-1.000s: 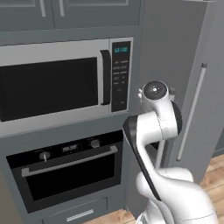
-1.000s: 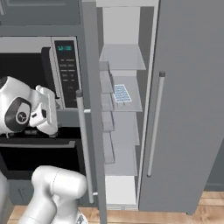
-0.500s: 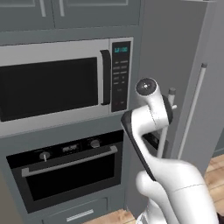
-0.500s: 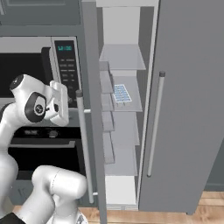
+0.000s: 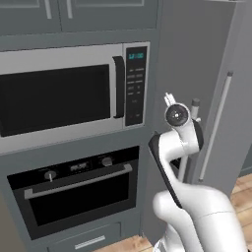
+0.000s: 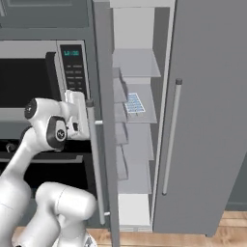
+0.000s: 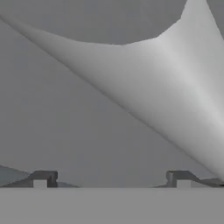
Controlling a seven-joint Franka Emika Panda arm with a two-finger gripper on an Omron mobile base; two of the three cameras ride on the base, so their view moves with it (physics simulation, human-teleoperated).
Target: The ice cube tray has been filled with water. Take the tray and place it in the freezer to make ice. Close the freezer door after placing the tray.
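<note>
Ice cube tray (image 6: 134,103) lay on freezer (image 6: 137,144) shelf, near front edge. Freezer door (image 6: 101,120) open. Gripper (image 7: 111,178) fingers spread wide, empty, right at door's handle (image 6: 94,164).

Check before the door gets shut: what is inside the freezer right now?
The ice cube tray lies on a middle white shelf of the freezer. The open freezer door hides the compartment's left part.

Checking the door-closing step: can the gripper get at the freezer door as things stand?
Probably yes. The open gripper is right up against the outer face of the freezer door, beside its handle, with nothing between them.
</note>
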